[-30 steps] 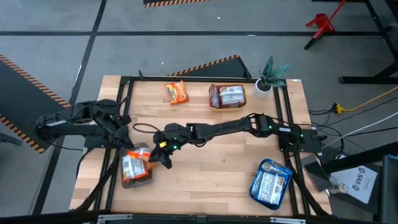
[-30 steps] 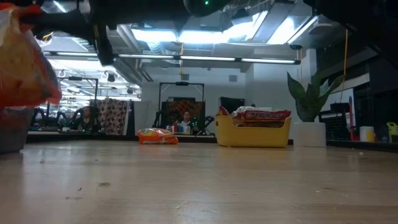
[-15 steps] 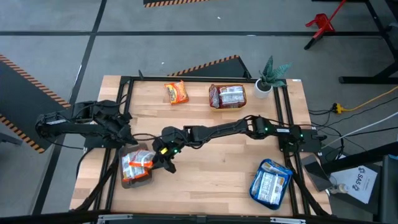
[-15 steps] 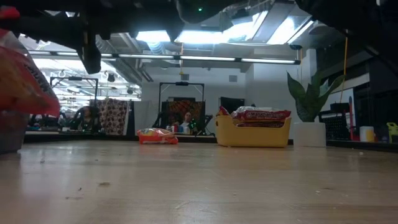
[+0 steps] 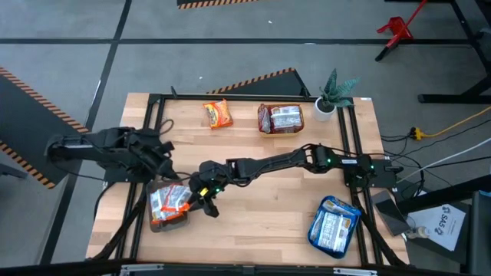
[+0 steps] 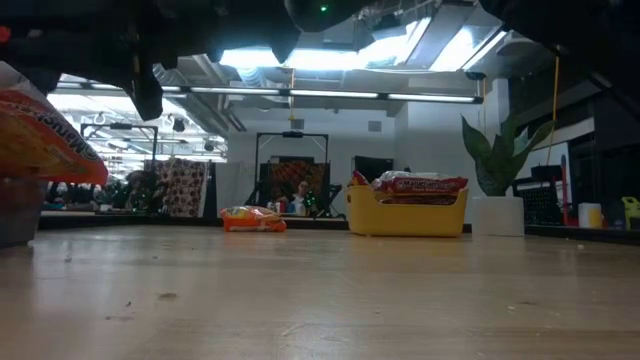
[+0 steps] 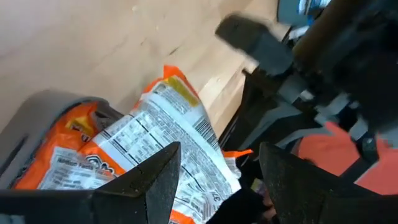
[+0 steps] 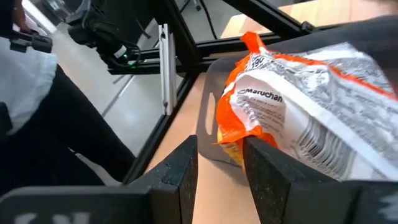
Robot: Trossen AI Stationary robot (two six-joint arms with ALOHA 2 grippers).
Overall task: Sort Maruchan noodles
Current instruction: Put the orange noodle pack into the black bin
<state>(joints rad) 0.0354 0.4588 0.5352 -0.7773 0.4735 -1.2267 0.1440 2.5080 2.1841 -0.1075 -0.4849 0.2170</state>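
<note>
table [image 5: 261, 192] | plant [image 5: 331, 92], yellow bowl [image 5: 270, 127] far side | orange packet [image 5: 218, 113] loose

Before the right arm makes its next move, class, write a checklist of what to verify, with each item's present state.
1. Right gripper closed on the orange packet: ok.
2. Orange packet over the grey tray: ok.
3. Orange packet resting in the tray, not hanging: cannot tell.
4. Left gripper open and empty: ok.
5. Loose packet at the far edge sorted: not ok.
</note>
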